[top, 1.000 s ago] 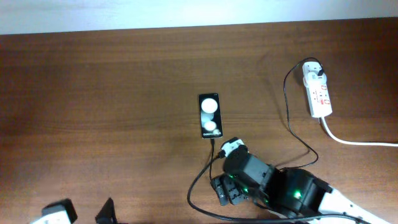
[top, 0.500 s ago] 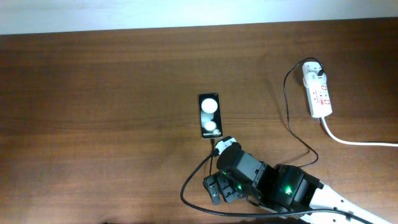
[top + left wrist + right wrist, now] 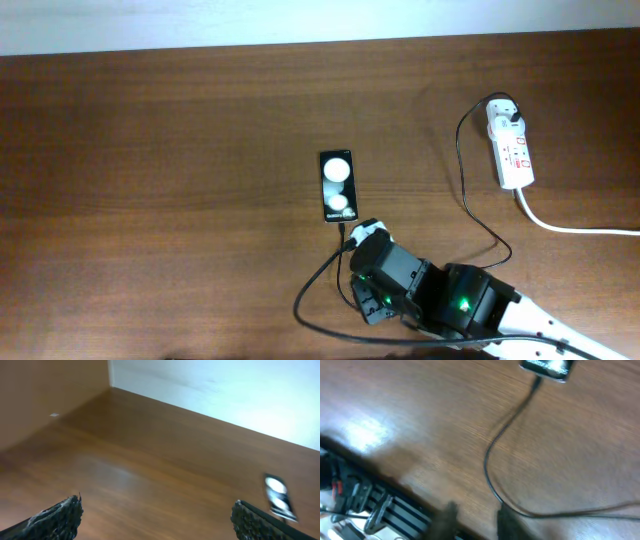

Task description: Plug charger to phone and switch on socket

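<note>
The black phone [image 3: 338, 186] lies flat mid-table, white spots up; it also shows in the left wrist view [image 3: 277, 497] and the right wrist view [image 3: 547, 366]. The thin black charger cable [image 3: 465, 190] runs from the white plug [image 3: 500, 113] on the socket [image 3: 514, 155], loops past my right arm and meets the phone's near end [image 3: 535, 382]. My right gripper [image 3: 476, 521] hovers well above the table, just below the phone [image 3: 366, 298], its blurred fingers a narrow gap apart over bare wood, holding nothing; the cable [image 3: 490, 462] passes beside its right finger. My left gripper [image 3: 155, 520] is wide open and empty.
A thick white cord [image 3: 575, 229] leaves the socket toward the right edge. Dark equipment and wiring [image 3: 365, 505] sit beyond the table's near edge in the right wrist view. A wall [image 3: 210, 390] bounds the table's far side.
My right arm has shifted slightly left toward the phone's near end and its fingers have drawn closer together. The left arm's parts have left the overhead view's lower left.
</note>
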You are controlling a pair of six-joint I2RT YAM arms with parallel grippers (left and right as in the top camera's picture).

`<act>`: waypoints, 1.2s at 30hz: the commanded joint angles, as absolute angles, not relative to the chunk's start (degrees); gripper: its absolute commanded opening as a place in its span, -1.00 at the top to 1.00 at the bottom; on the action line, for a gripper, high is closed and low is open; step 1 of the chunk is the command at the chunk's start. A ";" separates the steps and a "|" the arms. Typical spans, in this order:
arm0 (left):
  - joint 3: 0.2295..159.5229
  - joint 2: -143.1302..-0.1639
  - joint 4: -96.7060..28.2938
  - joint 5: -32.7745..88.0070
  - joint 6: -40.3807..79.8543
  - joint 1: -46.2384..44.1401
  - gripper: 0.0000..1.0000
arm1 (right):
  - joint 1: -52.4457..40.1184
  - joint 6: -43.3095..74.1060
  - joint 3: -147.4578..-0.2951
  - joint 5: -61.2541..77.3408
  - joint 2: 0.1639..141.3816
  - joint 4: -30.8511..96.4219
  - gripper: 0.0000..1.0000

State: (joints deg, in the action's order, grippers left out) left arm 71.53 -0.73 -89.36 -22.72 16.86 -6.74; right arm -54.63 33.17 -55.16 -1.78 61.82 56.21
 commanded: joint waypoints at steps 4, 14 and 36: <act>71.68 -0.40 -89.30 -28.34 16.19 -6.61 -0.98 | -37.95 36.93 -55.18 -5.87 61.89 63.92 0.92; 71.68 -0.40 -89.32 -28.34 16.19 -6.61 -0.98 | 3.44 36.84 -62.57 -5.89 70.35 67.33 0.92; 71.68 -0.40 -92.51 -28.34 16.19 -5.08 -0.98 | 20.01 35.16 -113.80 -5.23 123.31 70.35 0.92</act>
State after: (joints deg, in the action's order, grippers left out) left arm 71.53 -0.62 -92.58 -27.70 16.84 -5.28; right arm 19.68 35.57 -112.29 -5.13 122.13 71.70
